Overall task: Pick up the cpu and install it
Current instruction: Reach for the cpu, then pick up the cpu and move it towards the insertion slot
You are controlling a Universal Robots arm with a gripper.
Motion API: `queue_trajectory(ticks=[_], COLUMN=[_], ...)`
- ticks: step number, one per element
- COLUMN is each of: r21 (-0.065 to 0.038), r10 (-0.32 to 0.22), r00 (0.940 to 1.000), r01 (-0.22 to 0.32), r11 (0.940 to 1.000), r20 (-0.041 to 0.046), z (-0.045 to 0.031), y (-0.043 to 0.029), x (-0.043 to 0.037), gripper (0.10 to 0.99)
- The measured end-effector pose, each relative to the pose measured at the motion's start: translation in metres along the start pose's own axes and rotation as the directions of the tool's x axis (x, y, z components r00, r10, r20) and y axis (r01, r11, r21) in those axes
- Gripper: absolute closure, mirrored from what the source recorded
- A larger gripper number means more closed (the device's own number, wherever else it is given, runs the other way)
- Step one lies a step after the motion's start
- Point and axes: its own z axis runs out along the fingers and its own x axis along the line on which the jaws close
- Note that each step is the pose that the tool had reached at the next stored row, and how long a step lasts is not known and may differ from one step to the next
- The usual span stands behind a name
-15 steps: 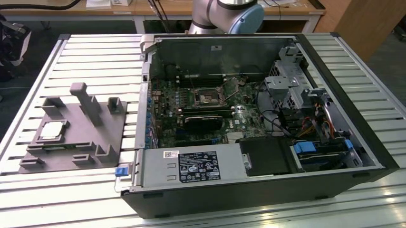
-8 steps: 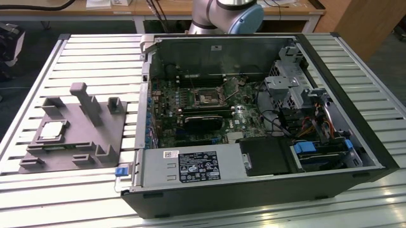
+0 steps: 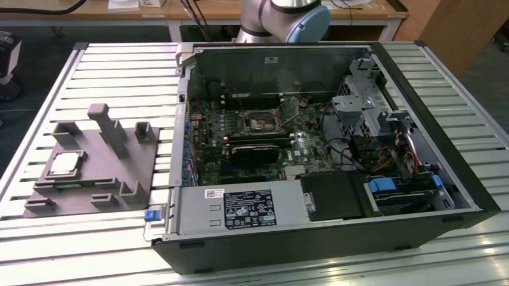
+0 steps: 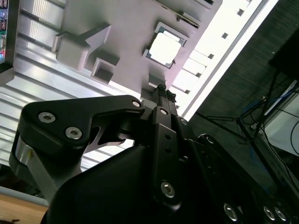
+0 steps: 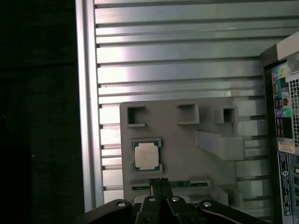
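The cpu (image 3: pixel 64 164), a pale silvery square chip, lies flat in a recess of the grey plastic tray (image 3: pixel 119 173) at the exterior view's left. It appears in both wrist views (image 4: pixel 164 49) (image 5: pixel 146 156). My gripper (image 5: pixel 159 183) hangs high above the tray's edge, a short way off from the cpu, with its two thin black fingers pressed together and nothing between them. Its fingertips (image 4: pixel 163 89) point down at the tray (image 4: pixel 126 32). The dark square socket (image 3: pixel 261 122) sits on the motherboard inside the open computer case (image 3: pixel 318 149).
The tray carries upright grey blocks (image 3: pixel 107 128) around the cpu. The open case (image 5: pixel 285 140) stands right beside the tray, on a slatted aluminium table (image 3: pixel 119 71). Cables, drive bays and a power supply (image 3: pixel 238 208) crowd the case. The arm's base (image 3: pixel 286 18) rises behind it.
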Motion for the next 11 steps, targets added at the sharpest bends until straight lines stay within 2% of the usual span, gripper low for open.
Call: queue_trajectory(ticks=[11], r21=[0.0], r10=[0.0], r00=[1.0], r01=[0.0], r11=[1.0], r20=[-0.0009], z=[0.0036], y=[-0.001], x=[0.008], gripper=[0.98])
